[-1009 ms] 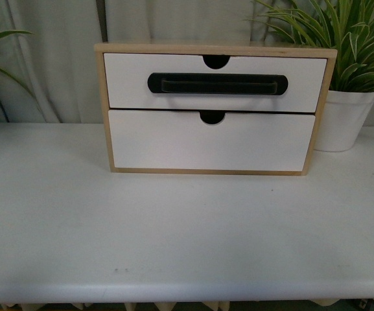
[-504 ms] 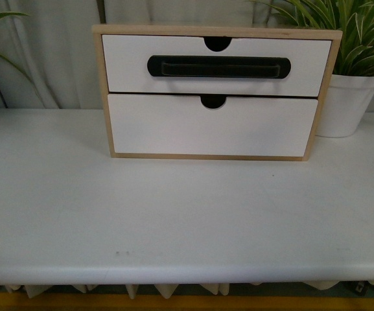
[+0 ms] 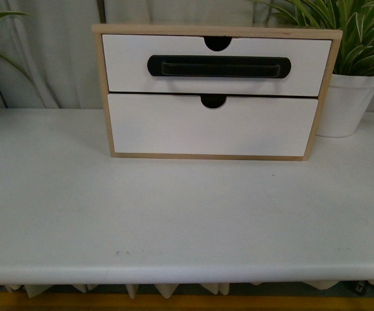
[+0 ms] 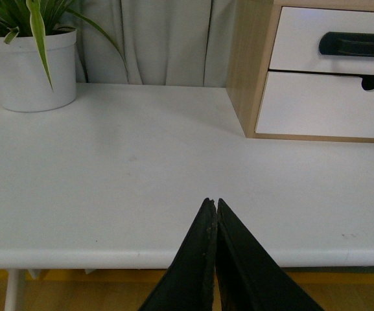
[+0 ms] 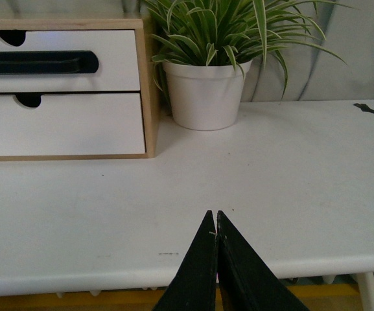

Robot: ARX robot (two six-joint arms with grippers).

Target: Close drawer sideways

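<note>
A light wood cabinet (image 3: 101,91) stands at the back of the white table (image 3: 174,214). Its upper drawer (image 3: 128,68) is white with a long black oval bar handle (image 3: 218,66) and a semicircular notch in its top edge. Below it is a taller plain white drawer (image 3: 174,129) with only a notch. The upper drawer also shows in the left wrist view (image 4: 297,39) and the right wrist view (image 5: 115,65). My left gripper (image 4: 212,202) is shut and empty over the table's front edge. My right gripper (image 5: 213,215) is shut and empty, also near the front edge. Neither arm shows in the front view.
A white pot with a striped green plant (image 3: 345,97) stands right of the cabinet, close to its side, and shows in the right wrist view (image 5: 203,94). Another potted plant (image 4: 28,68) stands far left of the cabinet. A grey curtain hangs behind.
Between one second and half a second ago the front view shifted, so the cabinet sits higher in the picture. Since then nothing has moved.
</note>
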